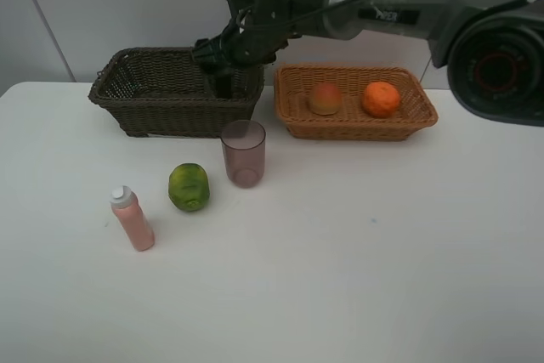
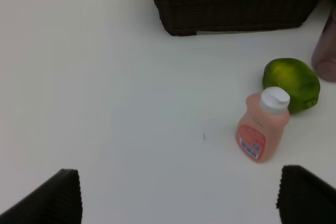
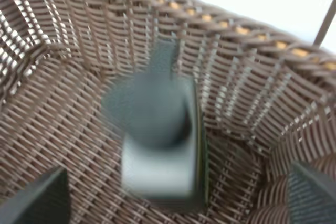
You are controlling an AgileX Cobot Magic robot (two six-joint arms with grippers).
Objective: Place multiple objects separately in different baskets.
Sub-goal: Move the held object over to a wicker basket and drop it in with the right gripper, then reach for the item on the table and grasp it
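My right gripper [image 1: 214, 50] reaches across over the dark brown basket [image 1: 153, 116], jaws wide apart [image 3: 176, 200]. The dark pump bottle [image 3: 157, 140] sits blurred below it inside that basket, near a corner; it also shows in the high view [image 1: 223, 84]. The peach-like fruit [image 1: 325, 98] and orange [image 1: 381, 99] lie in the light tan basket [image 1: 293, 121]. The mauve cup [image 1: 244, 152], green fruit [image 1: 189, 186] and pink bottle [image 1: 132, 218] stand on the table. My left gripper [image 2: 181, 198] is open and empty, hovering short of the pink bottle [image 2: 261, 127] and green fruit [image 2: 291, 83].
The white table [image 1: 357, 261] carries everything. The two baskets stand side by side at the back, in front of a white wall. The right arm spans above the tan basket. The left arm is out of the high view.
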